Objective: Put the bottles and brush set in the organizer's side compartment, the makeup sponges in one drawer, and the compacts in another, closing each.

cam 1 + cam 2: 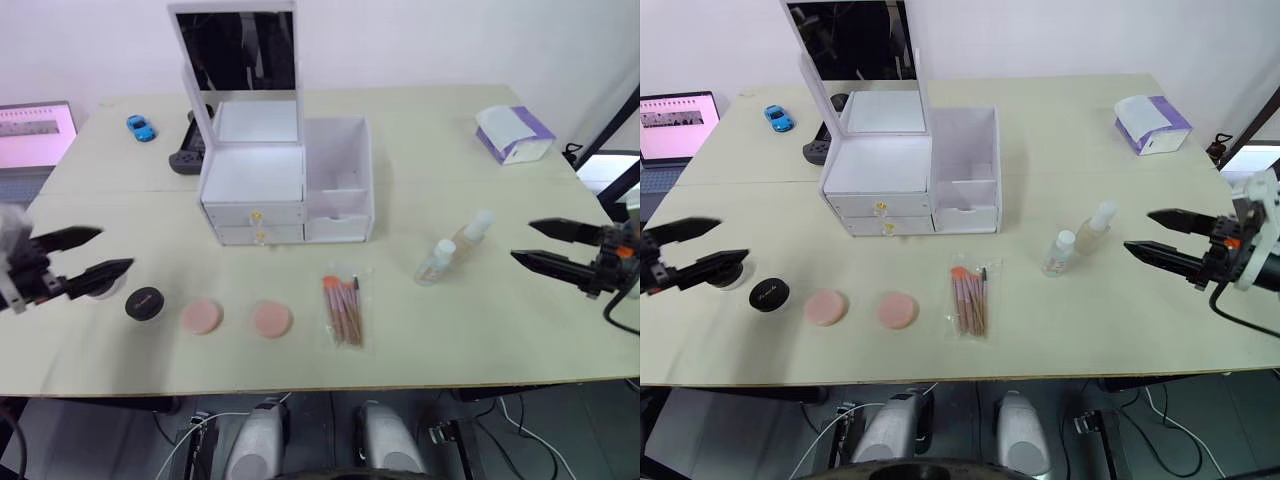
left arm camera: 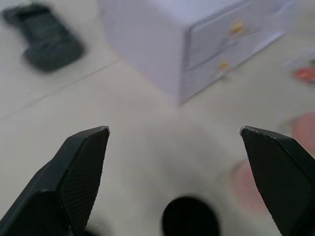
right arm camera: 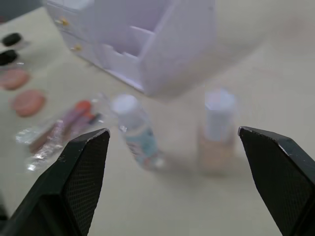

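White boxy organizer (image 1: 285, 190), drawers shut; both black textured grippers, left (image 1: 95, 254) and right (image 1: 540, 244), spread wide.

Behind the left gripper (image 1: 95, 252), a second compact (image 1: 103, 287) is largely hidden by the lower finger, only a pale sliver showing beside the black compact (image 1: 144, 303). The laptop (image 1: 35, 135) is cut off by the left edge, and the game controller (image 1: 189, 150) is partly concealed behind the organizer (image 1: 285, 185) and its raised mirror lid (image 1: 240, 50). In the right wrist view the two bottles (image 3: 138, 130) are blurred, their labels unreadable, as is the bagged brush set (image 3: 59, 129)
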